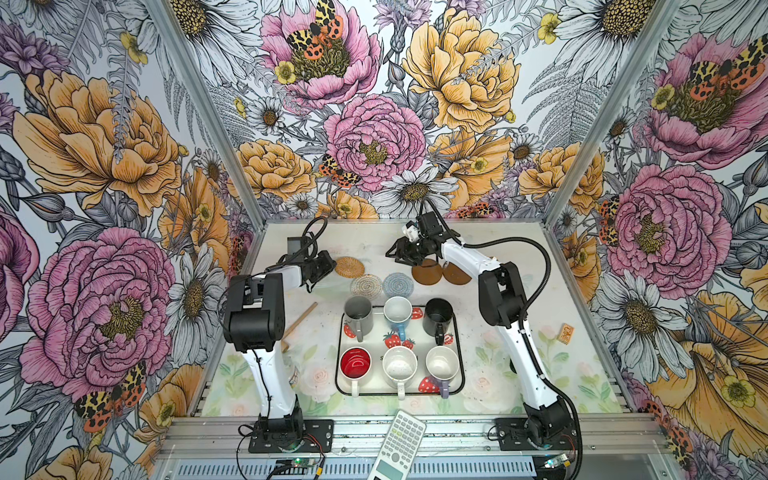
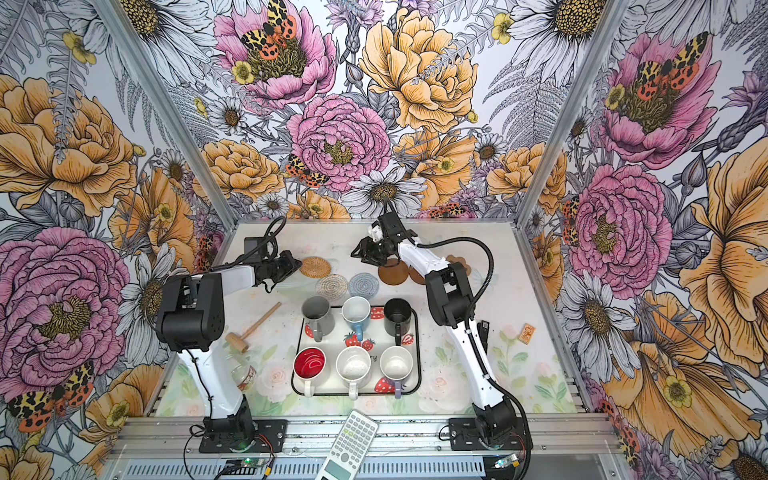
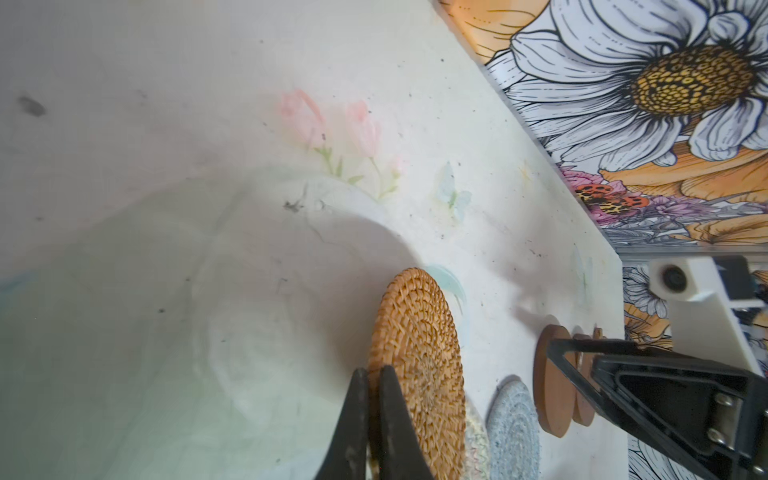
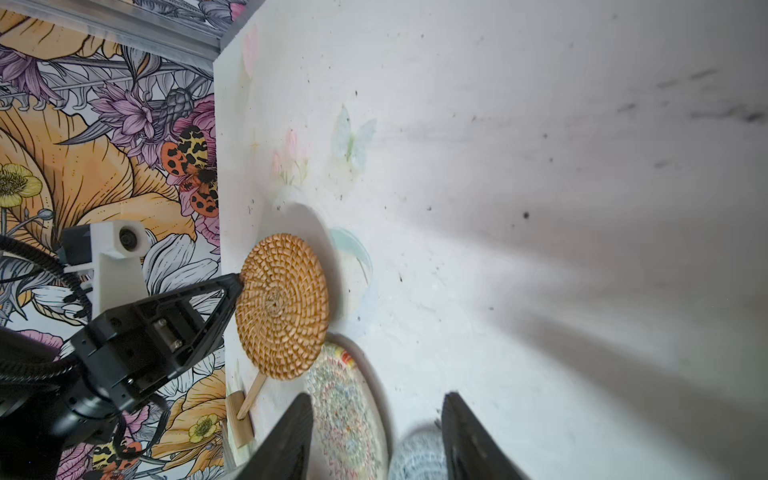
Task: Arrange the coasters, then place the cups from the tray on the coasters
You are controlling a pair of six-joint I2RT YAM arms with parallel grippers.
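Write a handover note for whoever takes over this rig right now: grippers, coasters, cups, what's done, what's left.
Left gripper: shut on the edge of the rattan coaster.
Right gripper: open, empty, beside the brown discs.
Whitish crochet coaster and blue-grey crochet coaster lie between those, beyond the tray.
Paw-shaped coaster sits behind the right arm.
Done: nothing placed; all six cups sit on the tray.
Left: finish spacing the coasters, then set one cup on each.
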